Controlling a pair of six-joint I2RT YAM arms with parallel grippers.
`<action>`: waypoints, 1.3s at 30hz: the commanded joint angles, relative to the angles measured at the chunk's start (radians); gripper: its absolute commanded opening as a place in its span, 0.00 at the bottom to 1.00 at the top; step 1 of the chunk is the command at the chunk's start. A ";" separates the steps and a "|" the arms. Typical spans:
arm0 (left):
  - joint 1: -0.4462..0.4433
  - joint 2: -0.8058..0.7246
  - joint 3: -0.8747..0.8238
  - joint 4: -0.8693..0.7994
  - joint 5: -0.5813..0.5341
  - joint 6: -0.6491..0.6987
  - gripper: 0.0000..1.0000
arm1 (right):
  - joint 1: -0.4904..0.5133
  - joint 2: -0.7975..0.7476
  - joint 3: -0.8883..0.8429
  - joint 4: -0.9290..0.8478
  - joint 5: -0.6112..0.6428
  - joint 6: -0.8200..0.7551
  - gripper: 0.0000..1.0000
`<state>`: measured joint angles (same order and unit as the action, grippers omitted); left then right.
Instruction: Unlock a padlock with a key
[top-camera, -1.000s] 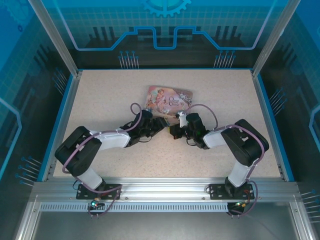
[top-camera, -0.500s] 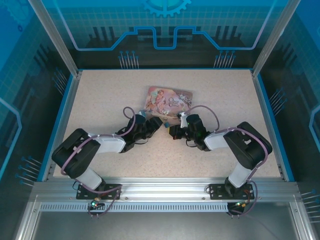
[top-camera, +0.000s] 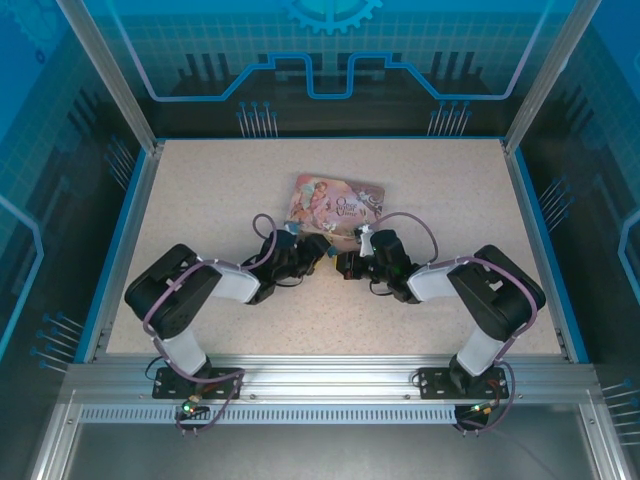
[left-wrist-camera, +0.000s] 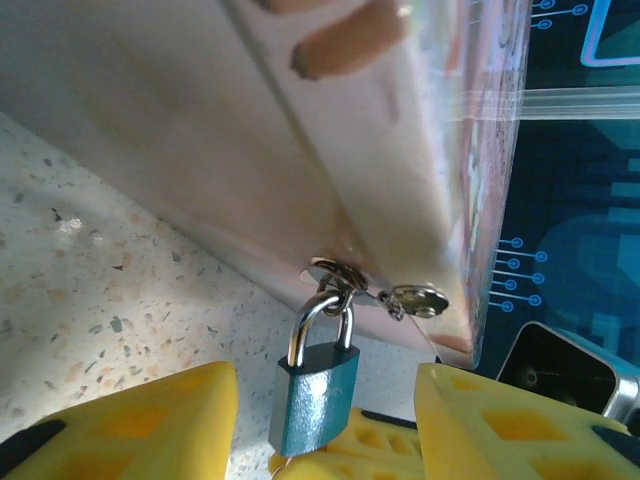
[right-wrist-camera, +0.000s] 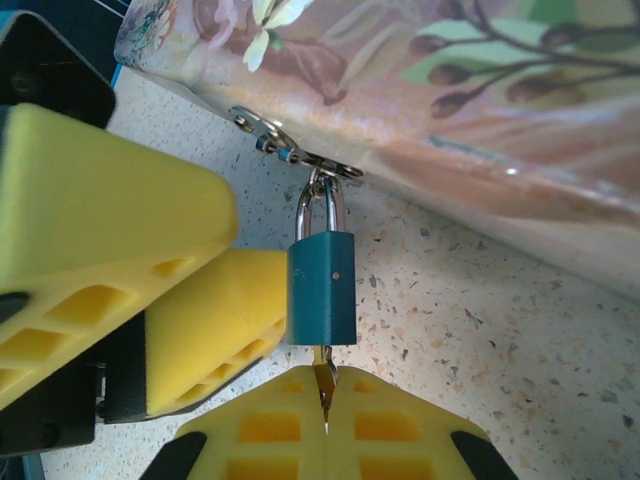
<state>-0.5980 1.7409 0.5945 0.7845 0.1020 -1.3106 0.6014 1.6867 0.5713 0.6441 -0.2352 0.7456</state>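
A: Progress?
B: Not yet unlocked. Padlock (right-wrist-camera: 322, 288) hanging shut on the hasp (right-wrist-camera: 300, 155) of the tin (right-wrist-camera: 480, 120), directly ahead of right gripper (right-wrist-camera: 326, 420), clenched on key (right-wrist-camera: 325, 385), tip at keyhole. Remaining: insert, turn.
A: Clearance?
B: Tight. Flanked by released left gripper (left-wrist-camera: 325, 400); tin wall just beyond, surface (right-wrist-camera: 480, 340) beneath.

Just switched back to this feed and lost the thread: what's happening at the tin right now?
The padlock hangs by its closed shackle from the hasp on the pink tin. The right gripper is shut on the key, whose blade meets the padlock's underside. The left gripper is open, its fingers standing either side of the padlock body, not clamped on it. The lock is not yet open.
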 joint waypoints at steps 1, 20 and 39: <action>-0.012 0.042 0.029 0.080 0.030 -0.039 0.48 | 0.018 -0.004 0.036 0.035 -0.001 0.013 0.00; -0.022 0.029 0.029 0.080 -0.014 -0.027 0.09 | 0.018 0.005 0.039 0.043 -0.004 0.024 0.00; -0.020 -0.046 0.031 -0.019 -0.053 -0.005 0.00 | -0.014 -0.251 -0.001 -0.315 0.108 -0.291 0.38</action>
<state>-0.6182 1.7447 0.6113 0.7589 0.0673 -1.3510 0.5880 1.4921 0.5701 0.4904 -0.1871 0.5968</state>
